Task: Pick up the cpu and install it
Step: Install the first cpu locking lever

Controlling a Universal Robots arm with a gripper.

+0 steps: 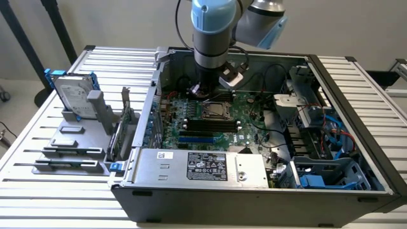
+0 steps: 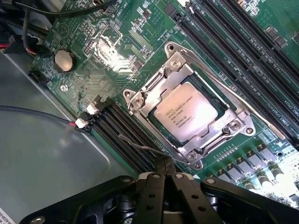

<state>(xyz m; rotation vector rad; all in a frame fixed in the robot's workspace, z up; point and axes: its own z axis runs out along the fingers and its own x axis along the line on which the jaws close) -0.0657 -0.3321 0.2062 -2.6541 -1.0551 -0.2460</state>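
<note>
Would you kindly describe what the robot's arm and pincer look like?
The arm is a silver-grey tube with light blue joint caps, ending in a black wrist section. The pincer is black, built of flat linked bars with silver pins at the pivots.

The cpu [image 2: 186, 111] — a small flat square with a silver-grey metal top and faint printed lettering — lies level in the socket on the green motherboard [image 2: 140, 42], its edges tucked under the metal retention frame [image 2: 174, 65].
</note>
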